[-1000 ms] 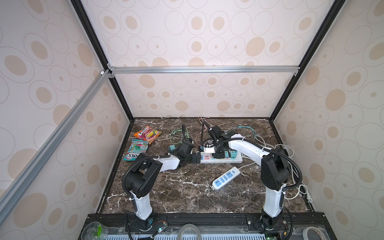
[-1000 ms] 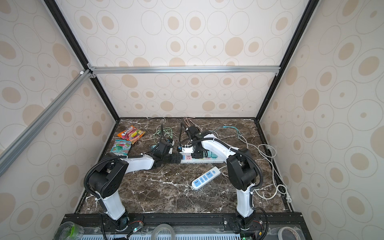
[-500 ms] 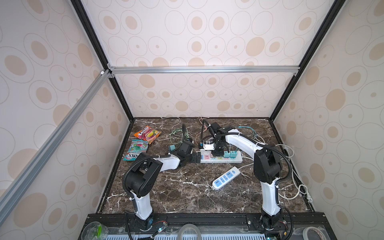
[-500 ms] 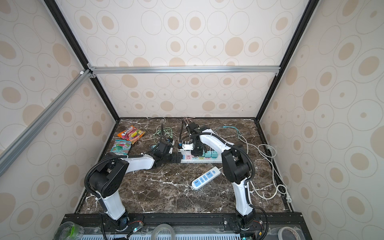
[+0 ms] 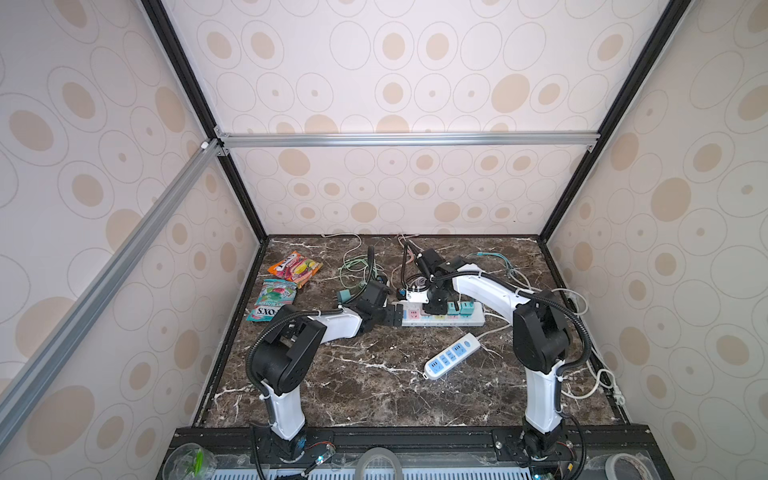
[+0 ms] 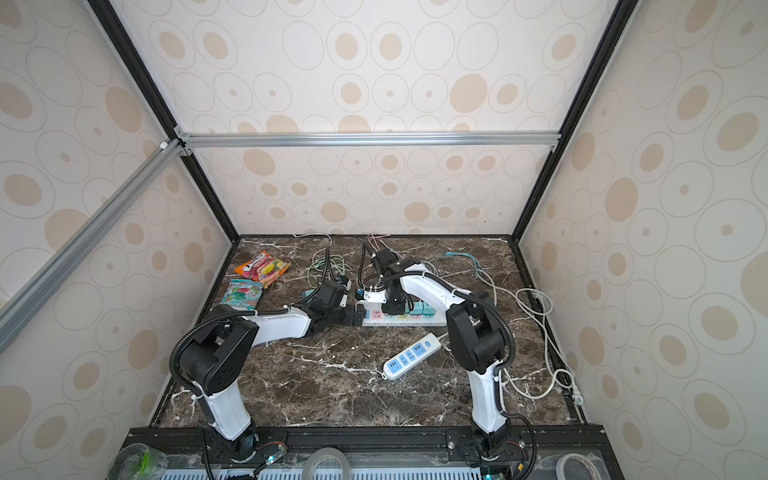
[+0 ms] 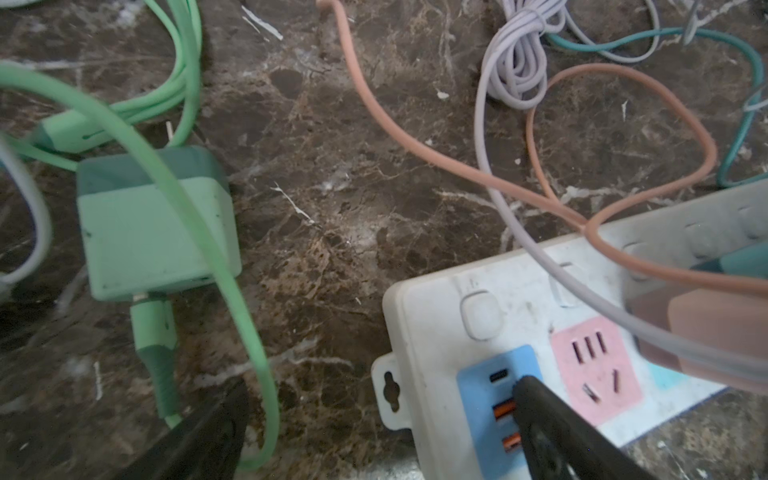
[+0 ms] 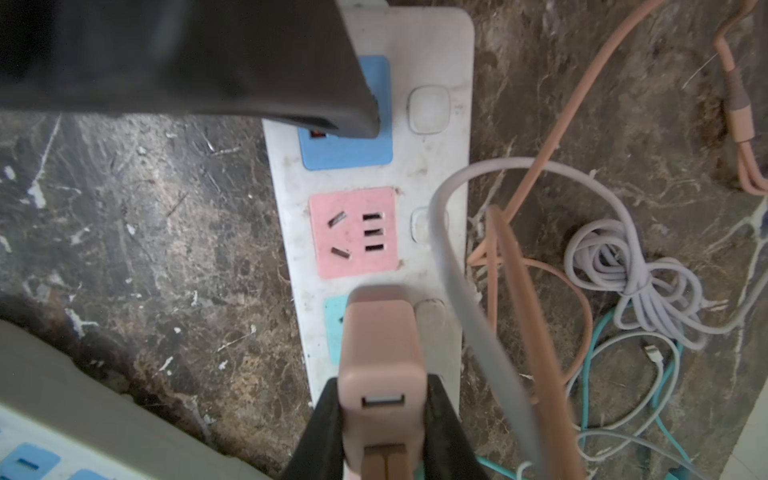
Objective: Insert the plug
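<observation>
Insertion hangs on a clean line-up

Pinched between the fingers of the right tool (image 8: 382, 386), a squat salmon-pink plastic charger plug (image 8: 380, 345) stands over the teal socket (image 8: 334, 328) of a long white plastic power strip (image 8: 436, 174). Whether its prongs have entered is hidden. The left tool (image 7: 380, 384), spread wide, rests one finger on the strip's blue USB panel (image 7: 478, 386). A lilac cable (image 8: 449, 249) draped across the strip beside the plug could snag, and the unclamped strip might slide, skewing the prongs. The strip's pink socket (image 8: 353, 232) sits empty; farther along it, teal adapters (image 5: 465, 308) fill two.
</observation>
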`<state>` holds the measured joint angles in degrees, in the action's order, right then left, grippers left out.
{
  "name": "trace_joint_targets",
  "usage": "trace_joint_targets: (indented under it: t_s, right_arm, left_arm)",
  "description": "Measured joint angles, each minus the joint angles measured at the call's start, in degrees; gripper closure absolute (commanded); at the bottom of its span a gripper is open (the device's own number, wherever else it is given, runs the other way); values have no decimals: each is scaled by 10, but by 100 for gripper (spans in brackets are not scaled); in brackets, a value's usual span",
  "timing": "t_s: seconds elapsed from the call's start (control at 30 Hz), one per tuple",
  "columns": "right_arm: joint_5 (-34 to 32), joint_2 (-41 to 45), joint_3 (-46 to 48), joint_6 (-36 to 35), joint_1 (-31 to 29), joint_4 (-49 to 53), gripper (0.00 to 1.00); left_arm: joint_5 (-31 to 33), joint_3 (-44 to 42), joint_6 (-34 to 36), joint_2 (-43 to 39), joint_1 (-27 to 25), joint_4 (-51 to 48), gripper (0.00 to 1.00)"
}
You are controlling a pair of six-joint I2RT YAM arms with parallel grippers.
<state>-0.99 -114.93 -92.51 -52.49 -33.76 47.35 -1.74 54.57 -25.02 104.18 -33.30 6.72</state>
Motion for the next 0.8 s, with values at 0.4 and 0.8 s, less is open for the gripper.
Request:
trace_joint_targets:
  t_s: [0.4, 0.8]
  right_arm:
    - [104, 71, 54, 24, 17, -2, 29]
    - [162, 260, 223, 142, 87, -132, 30]
  left_arm:
    - [7, 12, 3, 9, -2, 0, 2]
    - [8, 23, 5, 12, -2, -16, 2]
